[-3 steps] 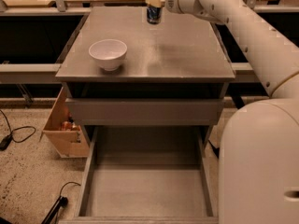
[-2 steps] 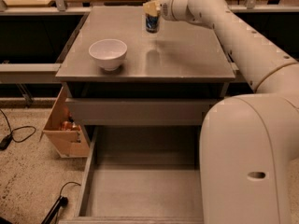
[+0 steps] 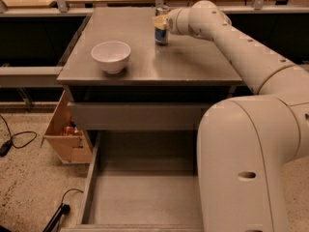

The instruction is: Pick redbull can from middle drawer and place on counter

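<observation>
End effector: it is hovering over the far middle part of the desk (image 3: 193, 62), at the tip of the long cream arm (image 3: 241, 52) that is reaching in from the right. The end effector (image 3: 161, 23) is grasping the redbull can, with a pale finger (image 3: 159, 21) pressing across the upper part of the can's side.
Redbull can: the redbull can (image 3: 162, 36) is standing upright, with its silver lid showing just above the finger. Its base is sitting at the grey top, and a faint reflection is showing beneath it. Whether the base is fully resting there is hard to tell.
Desk: the smooth grey top of the drawer cabinet is carrying the can and a bowl, and it is shining slightly under the light.
White bowl: the white bowl (image 3: 111, 56) is sitting on the left front part of the desk, well apart from the can and nearer to the front edge.
Middle drawer: the middle drawer (image 3: 145, 197) is standing pulled out below the desk, showing its flat grey floor and low side walls. Its right side is hiding behind the robot's body (image 3: 251, 168).
Upper drawer: a plain grey front panel (image 3: 140, 116) is sitting closed just under the desk.
Floor at left: a wooden box (image 3: 65, 139) is leaning beside the cabinet, and a black cable (image 3: 19, 139) is lying on the speckled floor.
</observation>
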Robot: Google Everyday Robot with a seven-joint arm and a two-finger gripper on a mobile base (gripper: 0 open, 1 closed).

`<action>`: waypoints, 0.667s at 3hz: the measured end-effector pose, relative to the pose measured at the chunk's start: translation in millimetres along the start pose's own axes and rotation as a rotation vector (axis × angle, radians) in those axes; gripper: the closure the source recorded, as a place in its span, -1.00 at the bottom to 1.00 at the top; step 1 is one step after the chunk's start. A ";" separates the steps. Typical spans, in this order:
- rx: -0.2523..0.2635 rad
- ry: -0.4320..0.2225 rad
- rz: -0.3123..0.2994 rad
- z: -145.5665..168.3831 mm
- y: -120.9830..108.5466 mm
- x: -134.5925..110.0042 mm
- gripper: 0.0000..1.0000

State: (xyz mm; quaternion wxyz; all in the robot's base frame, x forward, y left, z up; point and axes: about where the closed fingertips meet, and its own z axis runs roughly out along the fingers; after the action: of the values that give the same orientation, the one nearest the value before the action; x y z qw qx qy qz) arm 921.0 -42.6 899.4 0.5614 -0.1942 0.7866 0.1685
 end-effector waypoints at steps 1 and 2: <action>0.000 0.000 0.000 -0.3 0.0 -0.8 0.67; 0.000 0.000 0.000 -0.2 0.0 -0.8 0.05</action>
State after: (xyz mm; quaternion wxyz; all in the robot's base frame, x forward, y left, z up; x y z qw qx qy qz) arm 921.0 -42.6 900.3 0.5613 -0.1942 0.7867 0.1684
